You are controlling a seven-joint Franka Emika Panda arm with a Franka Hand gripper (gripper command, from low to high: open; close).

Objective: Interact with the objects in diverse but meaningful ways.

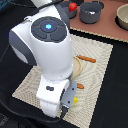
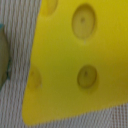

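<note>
Woven and pale, a placemat (image 1: 97, 55) covers the dark tabletop (image 1: 112, 95), and our arm (image 1: 47, 50) bends low over its near corner. Beyond the mat, on a tan surface, we see a grey two-handled pot (image 1: 91, 11) with a red tomato (image 1: 73, 7) just beside it, and part of a beige bowl (image 1: 122, 17) at the exterior view's right. On the mat lie a thin orange stick (image 1: 86, 59) and a small orange piece (image 1: 81, 86). The cheese wedge (image 2: 75, 60) fills the wrist view, flat on the weave with its holed face up; in the exterior view only a sliver of yellow shows under the gripper (image 1: 69, 99). We cannot tell whether the fingers are spread or pressed together, since neither view shows their tips. We judge the wedge to be hollow toy plastic: light, rigid, smooth and rather slippery. Its tapered sides could squirt out of a pinch, so we would take hold across the thicker end, on opposing flat faces, away from the narrow point. A greenish object (image 2: 3, 55) sits just beside the wedge and could be nudged.
</note>
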